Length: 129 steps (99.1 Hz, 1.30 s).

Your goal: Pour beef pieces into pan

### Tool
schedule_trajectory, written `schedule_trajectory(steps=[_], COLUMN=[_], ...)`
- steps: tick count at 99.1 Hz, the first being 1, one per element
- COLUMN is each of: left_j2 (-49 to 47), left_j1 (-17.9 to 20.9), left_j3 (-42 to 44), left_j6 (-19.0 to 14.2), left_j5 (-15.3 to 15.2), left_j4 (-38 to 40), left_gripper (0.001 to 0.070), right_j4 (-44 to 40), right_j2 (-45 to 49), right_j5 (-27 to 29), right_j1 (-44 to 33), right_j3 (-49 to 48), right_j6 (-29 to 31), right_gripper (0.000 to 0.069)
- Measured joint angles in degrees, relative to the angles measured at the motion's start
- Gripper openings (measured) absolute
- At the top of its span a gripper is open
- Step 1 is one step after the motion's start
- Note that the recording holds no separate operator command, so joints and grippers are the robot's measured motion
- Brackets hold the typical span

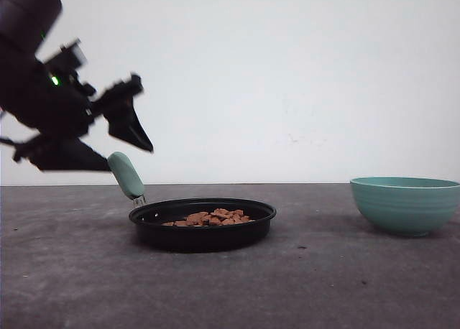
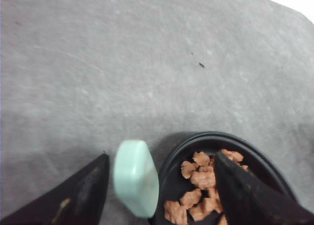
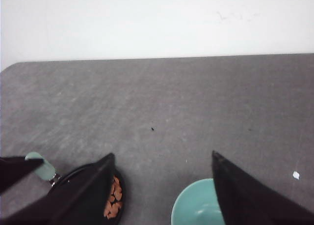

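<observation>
The black pan (image 1: 202, 234) sits in the middle of the grey table with a low heap of beef pieces (image 1: 212, 217) inside. Its mint-green handle (image 1: 126, 175) angles up to the left. My left gripper (image 1: 129, 156) hangs open just above that handle, not touching it. In the left wrist view the handle (image 2: 136, 183) lies between the left gripper's (image 2: 161, 155) spread fingers, near one of them, with the pan (image 2: 172, 160) and beef pieces (image 2: 198, 178) beside it. My right gripper (image 3: 162, 155) is open and empty, high over the table between the pan (image 3: 73, 172) and the bowl.
A teal ribbed bowl (image 1: 406, 203) stands at the right of the table, and its inside (image 3: 196, 205) looks empty. Bare grey table lies between pan and bowl and in front of both. A white wall stands behind.
</observation>
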Motion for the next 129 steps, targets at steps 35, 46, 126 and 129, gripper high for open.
schedule_trajectory(steps=[35, 46, 126, 129], left_j2=[-28.70, -39.67, -55.74, -55.74], left_j1=[1.66, 0.55, -0.02, -0.02], left_j3=[0.00, 0.00, 0.00, 0.00], left_j6=[7.39, 9.62, 14.14, 14.14], left_j5=[-0.83, -0.83, -0.72, -0.72], left_j4=[-17.90, -20.52, -36.59, -36.59], left_gripper=[0.0407, 0.0407, 0.0030, 0.0030], right_j4=[-3.21, -5.97, -6.51, -5.97], right_j2=[-2.32, -3.89, -8.09, -8.09], right_j5=[-0.02, -0.02, -0.02, -0.02], right_j1=[0.00, 0.00, 0.00, 0.00], right_j3=[0.02, 0.15, 0.17, 0.17], right_j6=[-0.35, -1.14, -6.21, -6.25], right_gripper=[0.0467, 0.0467, 0.0012, 0.0012])
